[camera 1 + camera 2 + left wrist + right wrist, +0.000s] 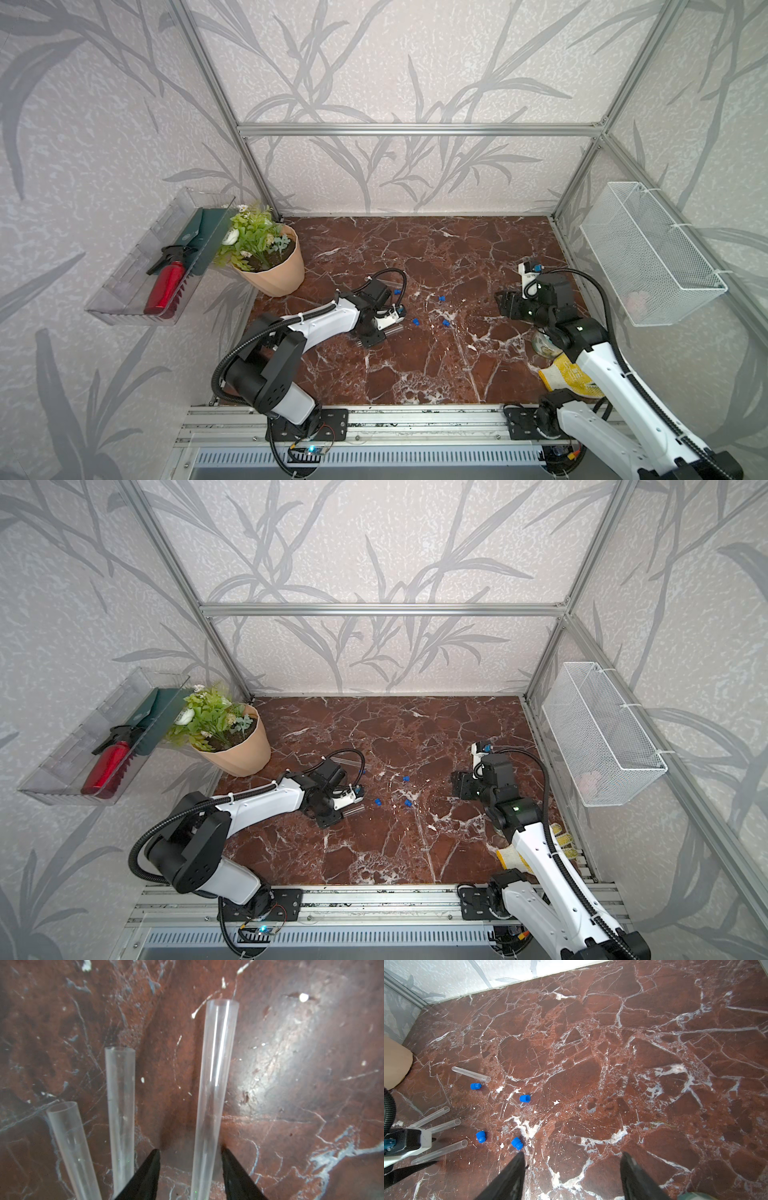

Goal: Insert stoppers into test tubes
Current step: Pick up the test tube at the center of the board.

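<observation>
The test tubes (216, 1084) are lying flat on the marble-patterned worktop (654, 1084), all four open-mouthed and unplugged, so I judge the task to be sitting at its first step: taking hold of a tube. Nearest the robot, the left end effector (189, 1149) is straddling one tube away from its mouth. Its black fingers (145, 1178) are standing partly apart, one close against the clear wall and the other showing a gap, so nothing is being clamped yet. Two more tubes (120, 1105) are lying just beside it, and the fourth tube (471, 1074) is lying a little farther off. Beyond them the four blue stoppers (481, 1136) are sitting loose and apart, one stopper (475, 1086) just beside the far tube's mouth. The right end effector (571, 1159) is hovering wide and empty, well off to the right of the stoppers. The next move is likely calling for a gentle, centred squeeze on the round, slippery tube without nudging its neighbours, then a lift while the right side is fetching a stopper. As for writing, nothing is reading clearly: the yellow glove (569, 376) by the right arm is showing none, and the dark green pack (195, 237) in the left wall tray (133, 266) is bearing a pale emblem too small to make out
</observation>
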